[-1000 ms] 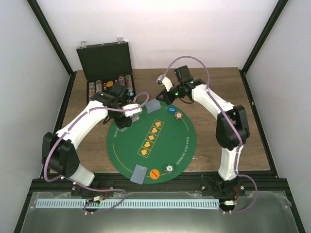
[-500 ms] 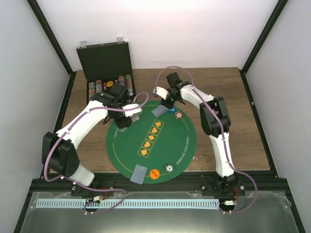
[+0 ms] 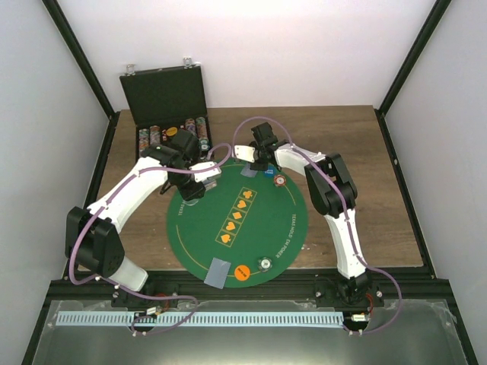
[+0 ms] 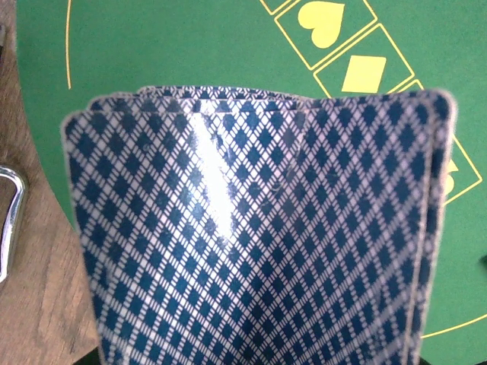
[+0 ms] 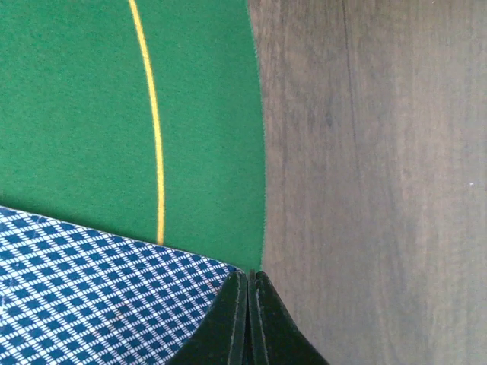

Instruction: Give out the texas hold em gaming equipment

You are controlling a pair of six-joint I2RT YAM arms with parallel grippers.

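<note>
My left gripper (image 3: 192,188) hangs over the left edge of the round green mat (image 3: 259,228), shut on a fanned stack of blue-backed playing cards (image 4: 259,236) that hides its fingers. My right gripper (image 5: 248,300) is low at the mat's far edge, jaws pressed together on the corner of one blue-backed card (image 5: 99,300) that lies over the felt. A blue chip (image 3: 268,172) and a red-and-white chip (image 3: 280,181) sit just right of it. At the near edge lie another card (image 3: 219,271), an orange chip (image 3: 242,272) and a silvery chip (image 3: 265,263).
A black hinged case (image 3: 163,95) stands open at the back left, with rows of chips (image 3: 171,135) in its tray. Bare wood table (image 5: 380,152) lies beyond the mat's edge. Black frame posts rise at both sides.
The right arm has swung left and down, bringing its card to the mat's far edge. The left arm and its stack of cards have stayed put.
</note>
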